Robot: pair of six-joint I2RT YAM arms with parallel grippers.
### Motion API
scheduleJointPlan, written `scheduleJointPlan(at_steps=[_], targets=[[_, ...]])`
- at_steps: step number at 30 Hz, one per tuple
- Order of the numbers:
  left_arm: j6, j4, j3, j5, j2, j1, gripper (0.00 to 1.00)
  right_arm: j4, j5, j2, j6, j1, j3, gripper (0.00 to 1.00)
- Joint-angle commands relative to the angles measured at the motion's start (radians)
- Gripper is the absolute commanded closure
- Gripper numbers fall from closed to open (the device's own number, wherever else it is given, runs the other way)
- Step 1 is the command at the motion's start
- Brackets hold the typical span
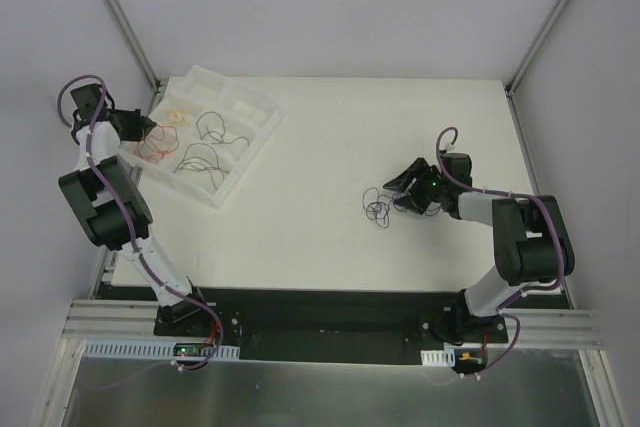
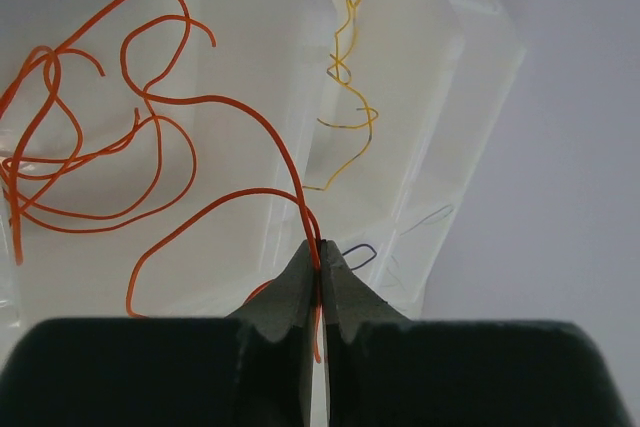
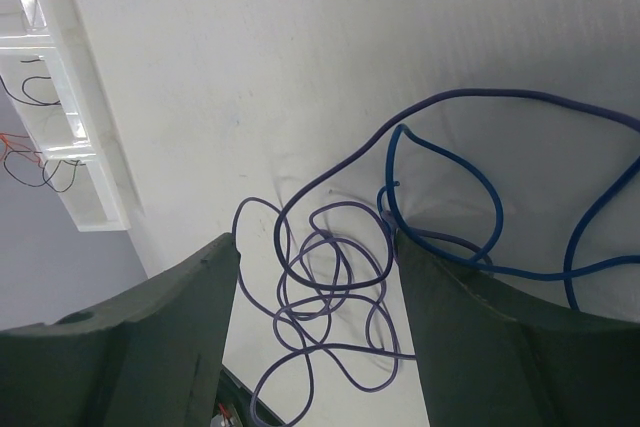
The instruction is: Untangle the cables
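Observation:
My left gripper (image 1: 146, 134) is over the left side of the white tray (image 1: 262, 125). In the left wrist view it (image 2: 321, 252) is shut on an orange wire (image 2: 160, 162) that loops away over a tray compartment. A yellow wire (image 2: 350, 97) lies in the neighbouring compartment. My right gripper (image 1: 396, 192) is open on the table beside a dark tangle (image 1: 378, 205). In the right wrist view it (image 3: 315, 242) straddles looped purple wires (image 3: 330, 292), with a blue wire (image 3: 480, 217) running past the right finger (image 3: 480, 337).
The tray holds black wires (image 1: 205, 142) in its middle compartments and pale wires (image 1: 178, 115) at the back. It also shows in the right wrist view (image 3: 75, 127), far left. Metal frame posts (image 1: 120, 17) rise at the table's back corners.

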Motion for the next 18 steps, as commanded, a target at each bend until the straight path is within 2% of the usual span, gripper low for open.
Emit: scheduleJointPlan(at_steps=[1,18], targets=[[0.048,0.022,0.041,-0.06,0.015,0.029,1.0,0.009,-0.003,0.012,-0.002,-0.007,-0.004,0.32],[0.165,0.042,0.017,-0.121,-0.009,0.086,1.0,0.013,-0.003,0.014,0.002,-0.007,-0.002,0.33]])
